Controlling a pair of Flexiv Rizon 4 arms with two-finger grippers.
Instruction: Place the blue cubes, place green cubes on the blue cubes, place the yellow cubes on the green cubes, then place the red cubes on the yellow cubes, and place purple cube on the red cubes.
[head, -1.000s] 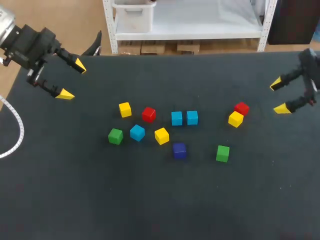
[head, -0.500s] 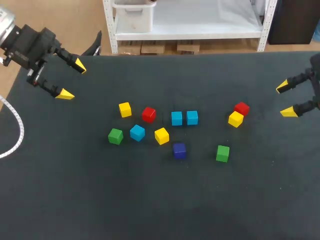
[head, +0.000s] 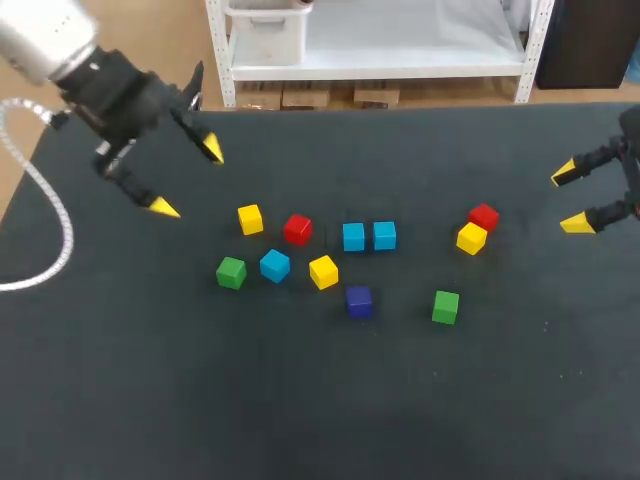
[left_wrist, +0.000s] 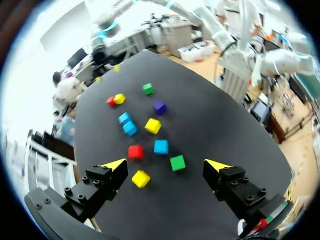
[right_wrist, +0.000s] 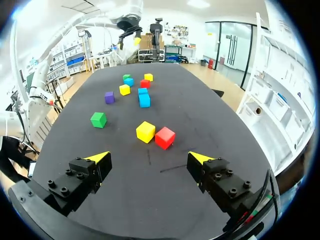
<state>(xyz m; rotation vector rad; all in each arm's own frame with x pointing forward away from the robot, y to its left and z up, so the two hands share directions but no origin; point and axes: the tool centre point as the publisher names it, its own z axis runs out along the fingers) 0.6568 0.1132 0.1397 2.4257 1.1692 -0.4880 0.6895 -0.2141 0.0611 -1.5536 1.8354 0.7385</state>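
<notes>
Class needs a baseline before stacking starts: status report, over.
Left gripper open, empty; right gripper open, empty. Two small blue cubes side by side at centre, nothing stacked. Red cube tight against yellow cube near right gripper.

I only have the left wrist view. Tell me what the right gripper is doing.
Observer: The right gripper is open and empty, with a yellow cube and a red cube close together just ahead of it.
Operator: Give me its place on the table.
Observer: From the head view, it hangs at the right edge of the table, apart from that pair.
Operator: Now place my own gripper.
Observer: The left gripper is open over the far left part, short of the leftmost yellow cube.
</notes>
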